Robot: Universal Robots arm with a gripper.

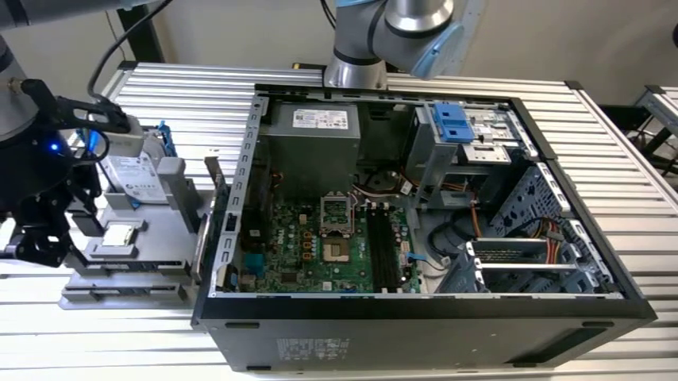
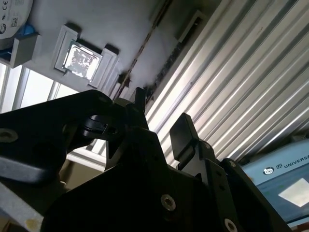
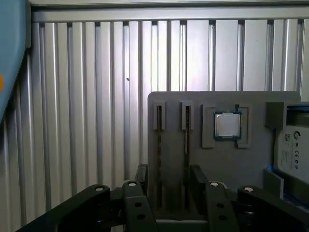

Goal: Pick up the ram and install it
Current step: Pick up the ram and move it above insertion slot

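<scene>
Here's the gripper poised at the near end of the grey holder, jaws spread apart and nothing between them yet. The ram stands on edge in the holder's slot, the one nearer the CPU chip, with a second slot just beside it on the far side. The hard drive sits beyond the chip.

Now the key line-up: in the first wrist view the stick's long axis runs straight away from the jaws, down the slot, and its thin edge falls inside the gap, closer to the finger on the chip's side than to the other. So the fingers flank its flat faces, by my reading, a touch off centre. Whether the tips are down at the stick's level, I can't tell.

In the exterior view the open computer case lies well apart, toward the exterior view's right, with the memory slots waiting on the board
</scene>
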